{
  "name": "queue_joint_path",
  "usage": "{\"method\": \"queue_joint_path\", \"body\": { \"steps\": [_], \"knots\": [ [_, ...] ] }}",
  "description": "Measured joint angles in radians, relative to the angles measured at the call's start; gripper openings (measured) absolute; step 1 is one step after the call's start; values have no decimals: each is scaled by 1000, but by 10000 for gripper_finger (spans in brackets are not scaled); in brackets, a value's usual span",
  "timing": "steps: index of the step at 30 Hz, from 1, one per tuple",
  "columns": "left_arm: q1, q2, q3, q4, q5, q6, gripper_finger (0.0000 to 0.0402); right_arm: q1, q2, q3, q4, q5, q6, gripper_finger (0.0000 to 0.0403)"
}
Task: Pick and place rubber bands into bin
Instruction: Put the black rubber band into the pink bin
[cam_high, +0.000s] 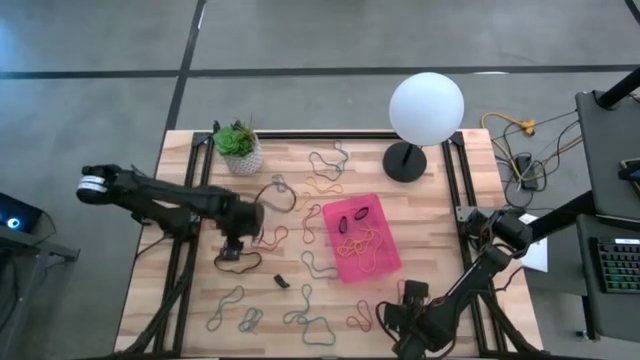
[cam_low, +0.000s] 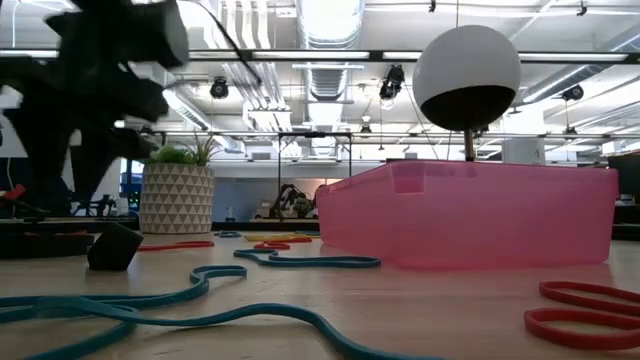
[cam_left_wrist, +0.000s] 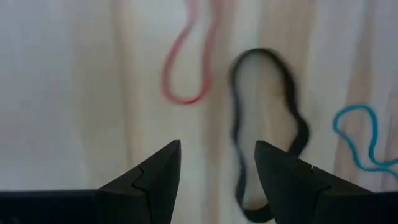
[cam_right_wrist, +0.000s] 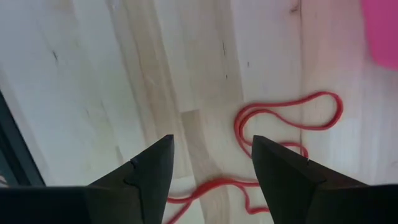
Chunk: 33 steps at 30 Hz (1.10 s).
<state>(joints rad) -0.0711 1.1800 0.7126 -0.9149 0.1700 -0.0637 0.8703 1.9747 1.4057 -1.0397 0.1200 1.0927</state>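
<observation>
Left tool (cam_left_wrist: 217, 171) hovers, fingers apart and empty, above a black rubber band (cam_left_wrist: 267, 130); right tool (cam_right_wrist: 211, 165), likewise apart, over a red band (cam_right_wrist: 289, 115) near the bin (cam_high: 362, 238)

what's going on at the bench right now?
Two arms are clearing rubber bands off the table into the pink bin, which already holds several. The left end effector is open over a black rubber band left of the bin, nothing gripped. The right end effector is open above a red rubber band near the table's front edge, also empty. Many bands are still scattered on the table.
</observation>
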Motion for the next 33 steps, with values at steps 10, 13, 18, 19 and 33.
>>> {"method": "queue_joint_path", "body": {
  "steps": [10,13,18,19,33],
  "knots": [
    [-256,-46,-60,123,-146,-370,189,-2,5,-15,1,20,-62,203],
    [-254,7,-81,164,-151,-457,189,-4,5,-17,1,37,-57,203],
    [-253,141,-84,216,-154,-454,189,-5,1,-18,-5,37,-57,203],
    [-253,169,-84,234,-154,-453,189,-5,-1,-18,-4,37,-57,203],
    [-164,331,13,287,-122,-176,8,-4,-1,-18,-4,29,35,203]
  ]
}}
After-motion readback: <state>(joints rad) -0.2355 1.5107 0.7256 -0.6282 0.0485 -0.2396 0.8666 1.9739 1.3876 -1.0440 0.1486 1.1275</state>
